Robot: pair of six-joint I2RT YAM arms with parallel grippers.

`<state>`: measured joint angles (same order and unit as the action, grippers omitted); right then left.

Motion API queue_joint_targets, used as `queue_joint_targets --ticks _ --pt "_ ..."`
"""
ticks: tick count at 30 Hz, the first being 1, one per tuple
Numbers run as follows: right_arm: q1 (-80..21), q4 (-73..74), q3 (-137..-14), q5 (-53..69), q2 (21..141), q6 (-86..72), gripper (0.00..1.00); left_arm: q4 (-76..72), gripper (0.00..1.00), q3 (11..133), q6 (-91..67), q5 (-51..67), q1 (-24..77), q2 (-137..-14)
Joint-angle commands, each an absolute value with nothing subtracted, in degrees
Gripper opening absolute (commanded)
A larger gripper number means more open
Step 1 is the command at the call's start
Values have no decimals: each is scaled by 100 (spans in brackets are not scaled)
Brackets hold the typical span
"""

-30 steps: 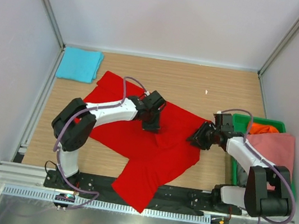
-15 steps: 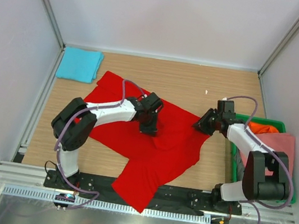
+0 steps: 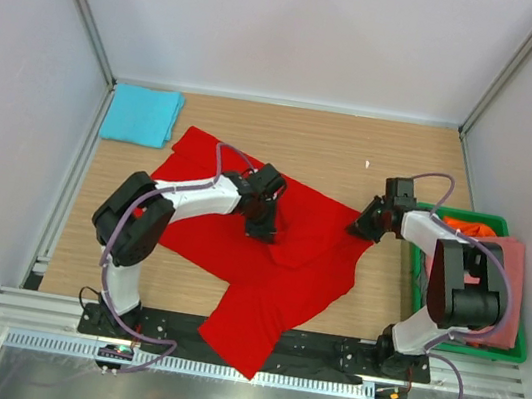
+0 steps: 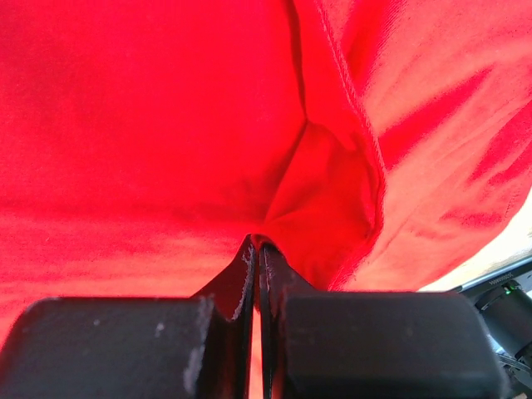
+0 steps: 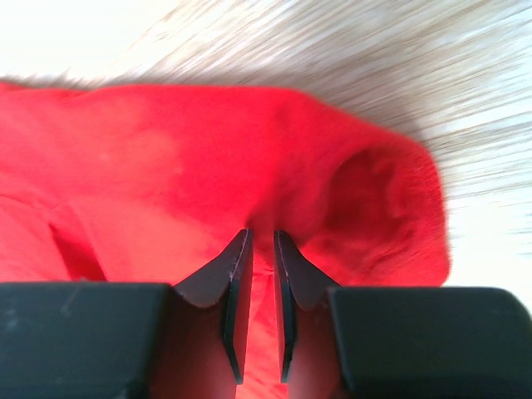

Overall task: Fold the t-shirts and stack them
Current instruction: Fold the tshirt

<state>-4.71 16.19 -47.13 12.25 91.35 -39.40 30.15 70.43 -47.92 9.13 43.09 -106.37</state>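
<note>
Currently, red t-shirt point(image 3: 278, 252) is lying spread across frame ctr. Left gripper point(image 3: 260, 227) is clamping a pinched fold near shirt ctr. Right gripper point(image 3: 361, 225) is moving near the shirt's right edge, jaws nearly together. Turquoise t-shirt point(image 3: 141, 115) is sitting folded at upper left.

Red t-shirt point(image 3: 266, 260), turquoise t-shirt point(image 3: 141, 115), green crate point(image 3: 432, 218)

1. The red t-shirt point(image 3: 276, 262) is soft, matt cloth, with a stitched hem showing in the left wrist view.
2. The turquoise t-shirt point(image 3: 142, 115), at ten o'clock, is matt cloth too.
3. The table point(image 3: 354, 153) looks like smooth pale wood with fine grain.
4. The green crate point(image 3: 427, 217), at three o'clock, is glossy plastic.
5. Left gripper point(image 4: 256, 249) fingers are scuffed matt black plastic.
</note>
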Motion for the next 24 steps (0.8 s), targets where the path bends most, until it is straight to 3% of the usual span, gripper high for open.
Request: queue_joint_targets --ticks 1,8,12,24 --pt "-343 1563 -4807 897 9281 -3665 22 2944 0 7286 -4632 1169 4289 -10793" --pt "-272 2416 -5553 537 8825 -3393 23 2865 0 7216 -4535 1415 4245 -10846" --pt "-264 2654 -6125 483 8877 -3305 30 2795 0 7207 -4544 1582 4245 -10890" --pt "-79 2224 -5740 361 9563 -3393 27 2821 0 7154 -4421 1652 4140 -10890"
